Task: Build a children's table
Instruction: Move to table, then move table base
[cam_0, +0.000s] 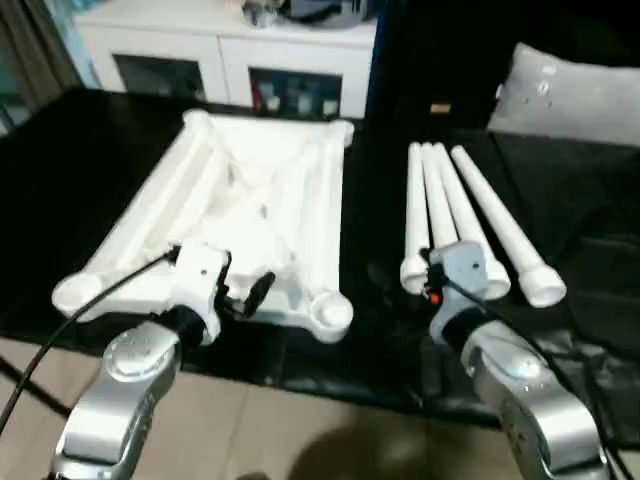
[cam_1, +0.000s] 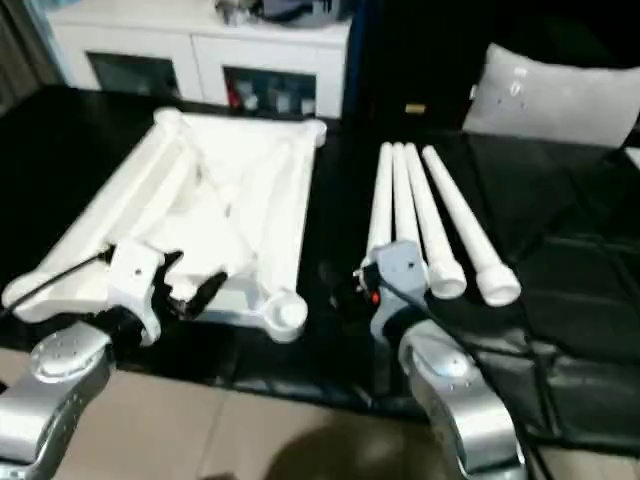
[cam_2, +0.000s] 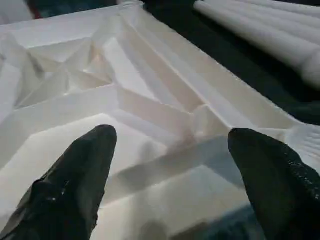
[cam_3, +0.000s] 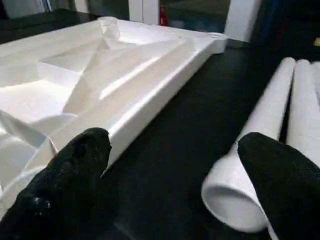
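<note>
The children's table lies in parts on a black table. Its white tabletop (cam_0: 270, 200) rests upside down, X-ribs and round corner sockets facing up. To its right, several white tube legs (cam_0: 480, 215) lie side by side, flared ends toward me. My left gripper (cam_2: 170, 165) stands open just above the tabletop's near edge, with ribbed underside (cam_2: 150, 100) between its fingers. My right gripper (cam_3: 172, 170) is open and empty over the black surface, between the tabletop's right rim (cam_3: 150, 85) and the nearest leg's flared end (cam_3: 235, 195).
A white cabinet (cam_0: 220, 50) stands behind the black table (cam_0: 70, 170). A grey cushion (cam_0: 580, 95) lies at the back right. A black cable runs along my left forearm (cam_0: 130, 380). Beige floor (cam_0: 300, 430) lies in front of the table's edge.
</note>
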